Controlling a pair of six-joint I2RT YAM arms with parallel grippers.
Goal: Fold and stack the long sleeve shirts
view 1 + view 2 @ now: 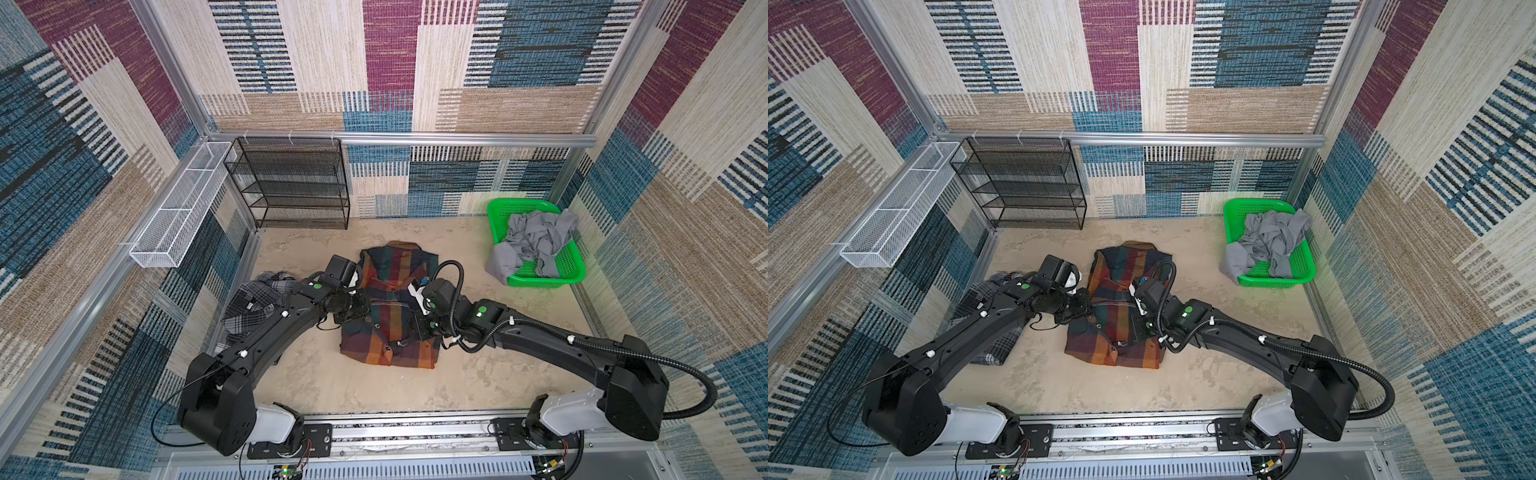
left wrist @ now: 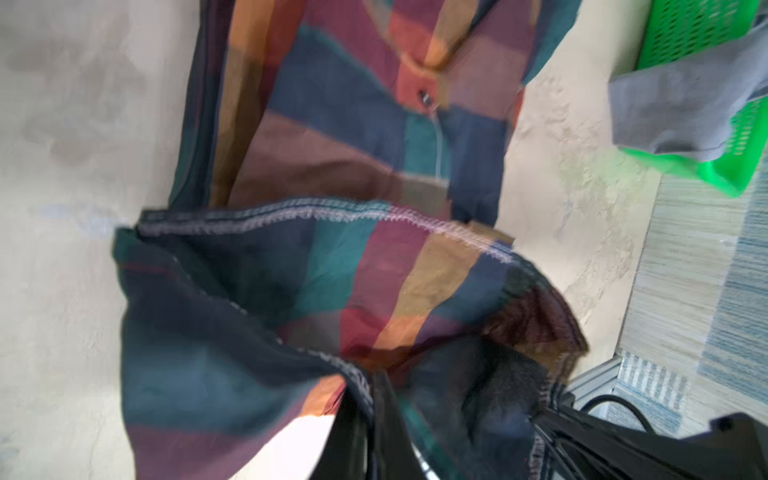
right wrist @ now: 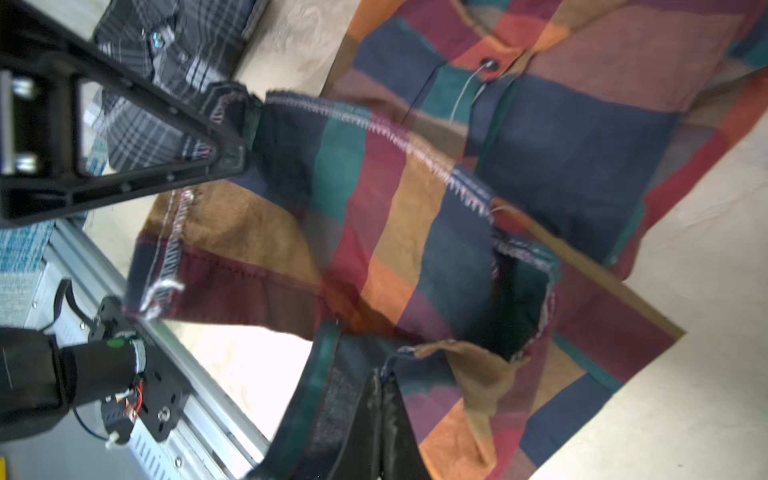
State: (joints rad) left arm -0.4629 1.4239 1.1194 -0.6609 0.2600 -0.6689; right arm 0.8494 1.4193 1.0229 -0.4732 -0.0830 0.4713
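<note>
Holding the checked shirt [image 1: 390,320] by its hem.
The left end effector [image 2: 374,411] and right end effector [image 3: 384,407] each clamp the lifted, overlocked hem; checks navy, orange, red, green.

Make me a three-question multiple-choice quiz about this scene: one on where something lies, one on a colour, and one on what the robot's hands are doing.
1. Where is the grey plaid shirt relative to the colourful plaid shirt?
A. On top of it
B. Crumpled on the table to its left in both top views
C. Lifted in the air above it

2. What colour is the basket holding the grey cloth?
A. Red
B. Green
C. White

3. What are the two hands doing?
A. Both shut on the colourful plaid shirt's fabric
B. Both open above it
C. Both resting on bare table

Answers:
1 B: it lies bunched at the left side, apart from the colourful one.
2 B: its mesh walls are bright green.
3 A: the wrist views show the left hand and the right hand each pinching the cloth.
</note>
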